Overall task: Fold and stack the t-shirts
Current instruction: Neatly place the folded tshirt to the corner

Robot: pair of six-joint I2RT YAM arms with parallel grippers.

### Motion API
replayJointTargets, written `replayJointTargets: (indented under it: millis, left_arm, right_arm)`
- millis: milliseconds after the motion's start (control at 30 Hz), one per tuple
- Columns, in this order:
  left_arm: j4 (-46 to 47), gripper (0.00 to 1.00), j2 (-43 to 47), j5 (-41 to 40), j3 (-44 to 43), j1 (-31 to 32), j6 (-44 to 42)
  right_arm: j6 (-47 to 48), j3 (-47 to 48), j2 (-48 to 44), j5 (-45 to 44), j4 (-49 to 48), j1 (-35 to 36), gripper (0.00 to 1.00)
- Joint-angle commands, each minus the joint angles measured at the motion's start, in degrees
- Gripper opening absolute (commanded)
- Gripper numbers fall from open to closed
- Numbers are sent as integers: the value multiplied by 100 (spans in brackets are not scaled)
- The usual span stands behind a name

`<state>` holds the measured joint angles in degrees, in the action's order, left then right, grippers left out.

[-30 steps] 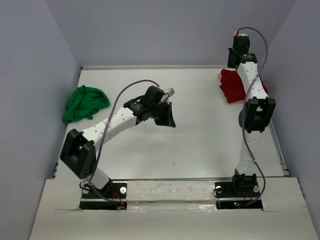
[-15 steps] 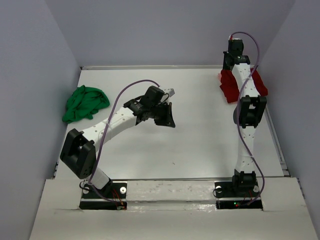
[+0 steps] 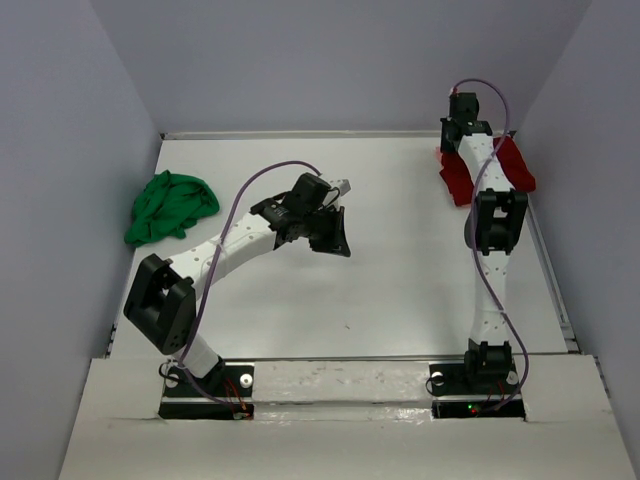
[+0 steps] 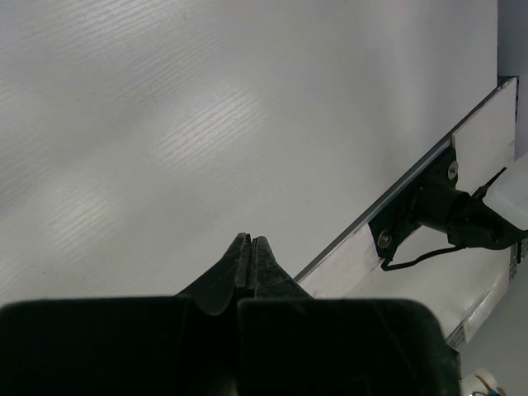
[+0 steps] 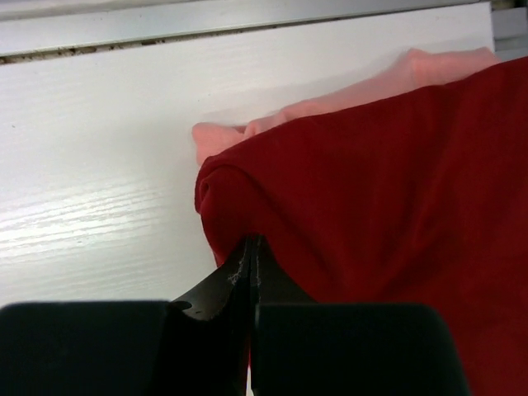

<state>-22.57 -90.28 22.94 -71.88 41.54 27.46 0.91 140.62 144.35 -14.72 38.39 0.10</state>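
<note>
The soft, limp red shirt (image 5: 371,190) suits an edge pinch; the left end effector (image 4: 250,247) and right end effector (image 5: 250,247) are closed, empty.

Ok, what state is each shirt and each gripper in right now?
Bright green cloth t-shirt: crumpled, unfolded, apart from the others.
Dark red cloth t-shirt: folded, lying on the pink one.
Salmon pink cloth t-shirt: underneath, mostly covered.
Left gripper: shut, empty.
Right gripper: shut, tips at the red shirt's edge.
</note>
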Motion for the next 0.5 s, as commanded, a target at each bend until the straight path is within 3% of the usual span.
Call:
replayJointTargets:
  millis: [0, 467]
  left_arm:
    - [-37, 0, 2, 97, -107, 21, -110]
    - [-99, 0, 89, 53, 77, 21, -57]
  right_arm:
    - [85, 106, 268, 232, -262, 25, 0]
    - [463, 871, 963, 1147, -350, 25, 0]
